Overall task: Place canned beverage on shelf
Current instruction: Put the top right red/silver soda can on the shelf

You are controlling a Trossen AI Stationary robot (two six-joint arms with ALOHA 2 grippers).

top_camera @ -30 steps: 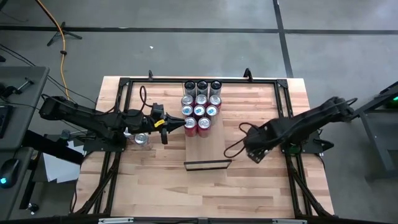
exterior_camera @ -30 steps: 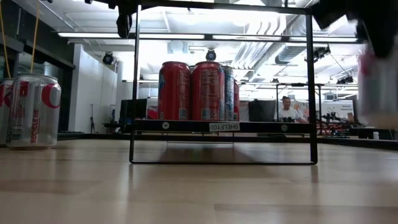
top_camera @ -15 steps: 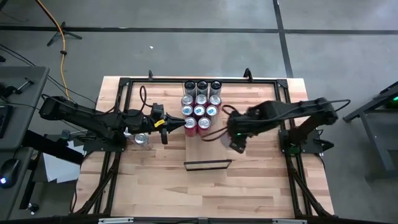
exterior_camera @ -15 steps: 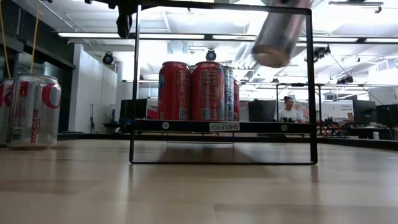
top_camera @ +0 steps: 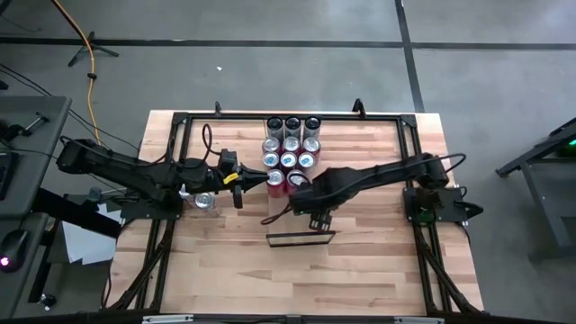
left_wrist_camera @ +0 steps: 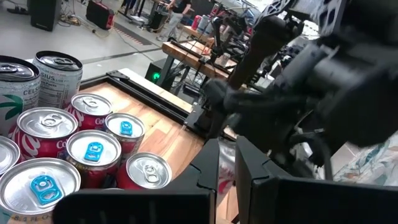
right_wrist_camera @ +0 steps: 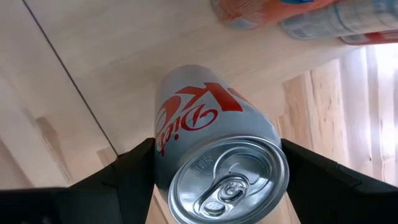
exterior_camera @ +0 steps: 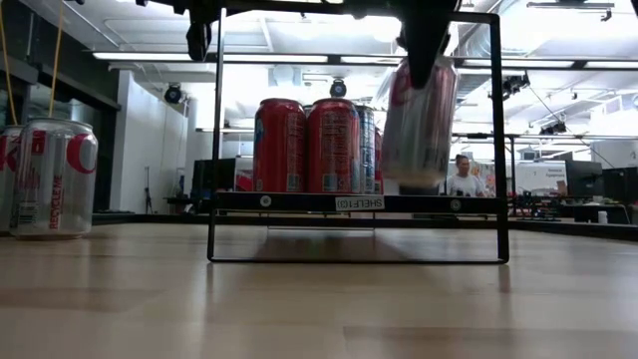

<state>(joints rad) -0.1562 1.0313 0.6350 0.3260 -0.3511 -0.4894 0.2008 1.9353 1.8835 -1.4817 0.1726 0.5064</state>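
The shelf [top_camera: 286,225] is a pale narrow board down the table's middle, with a black lip [top_camera: 301,237] at its near end. Several red and silver cans [top_camera: 290,148] stand on its far half. My right gripper [top_camera: 311,207] hangs over the board's bare near half, shut on a silver Diet Coke can [right_wrist_camera: 214,124]. In the low view that can [exterior_camera: 419,125] hangs just right of the red cans [exterior_camera: 307,145]. My left gripper [top_camera: 259,180] points level at the group's near left corner, shut and holding nothing. My right gripper pinches the can's side wall just under its top rim [right_wrist_camera: 168,168] between the two fingers [right_wrist_camera: 127,177], one on each side. The fingers come from above, pointing down. The can hangs below them, nearly upright with its tab end up, its bottom [exterior_camera: 414,179] clear of the shelf.
Another Diet Coke can [top_camera: 204,200] stands on the table left of the shelf, under my left arm. A black frame [top_camera: 184,126] runs round the work area, its rails reaching the near edge. Bare wood [top_camera: 378,252] lies right of the shelf.
My right gripper has swung from the table's right side toward the left with the can, rising a little and rolling about its own axis. It now hangs over the shelf. The can, tilted half a second ago, hangs nearly upright.
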